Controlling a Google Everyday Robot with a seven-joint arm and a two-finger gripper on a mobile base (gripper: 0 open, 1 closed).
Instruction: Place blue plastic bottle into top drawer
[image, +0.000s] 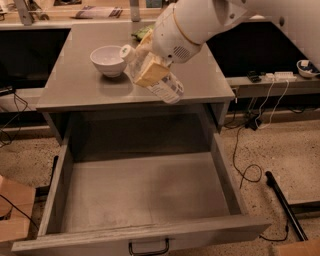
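My gripper (150, 70) is shut on the blue plastic bottle (162, 85), a slim clear bottle with a white cap and pale label. I hold it tilted, cap to the upper left, in the air above the front edge of the cabinet top (75, 85). The top drawer (145, 192) is pulled wide open below, with a bare grey interior and a dark handle (149, 248) on its front panel. The white arm reaches in from the upper right.
A white bowl (108, 60) stands on the cabinet top left of the bottle. A green snack packet (141, 34) lies behind my arm. Cables (247, 150) and a power strip (280, 76) lie on the floor and shelf to the right.
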